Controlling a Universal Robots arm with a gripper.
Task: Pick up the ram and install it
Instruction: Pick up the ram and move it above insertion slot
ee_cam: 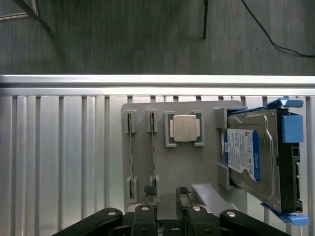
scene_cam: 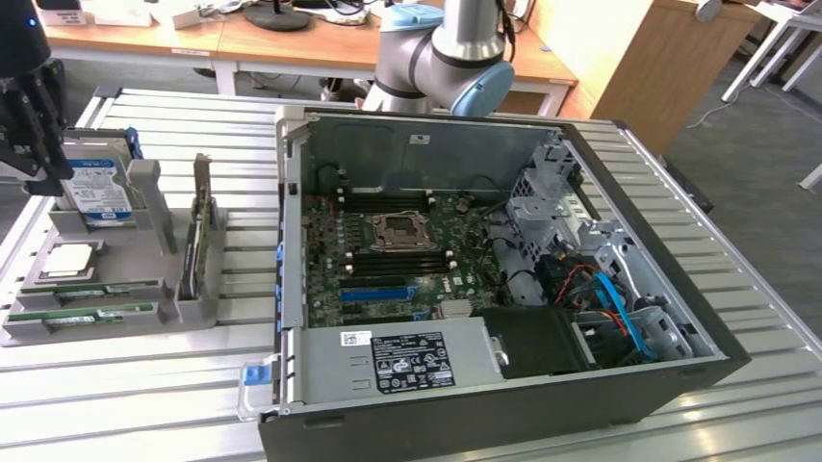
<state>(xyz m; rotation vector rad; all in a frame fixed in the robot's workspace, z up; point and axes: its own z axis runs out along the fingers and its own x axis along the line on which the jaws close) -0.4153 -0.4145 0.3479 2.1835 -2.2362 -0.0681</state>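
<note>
Two ram sticks stand on edge in the slots of a grey holder (scene_cam: 192,306) at the exterior view's left. One is the ram (scene_cam: 100,292), the other a second stick (scene_cam: 80,319) beside it. In the wrist view they appear as thin strips, ram (ee_cam: 153,158) and its neighbour (ee_cam: 130,158). My gripper (scene_cam: 38,173) hangs above the holder's far end, near the hard drive (scene_cam: 96,188). The gripper (ee_cam: 166,192) is open, with nothing between the black fingers (ee_cam: 149,192). One fingertip lines up over the end of the nearer stick.
The holder (ee_cam: 197,164) also carries a CPU (ee_cam: 184,129), the blue-framed hard drive (ee_cam: 253,157) and an upright card (scene_cam: 199,226). An open computer case (scene_cam: 603,144) lies on the slatted metal table (scene_cam: 154,404); its motherboard (scene_cam: 398,255) has black memory slots beside the CPU socket (scene_cam: 396,228).
</note>
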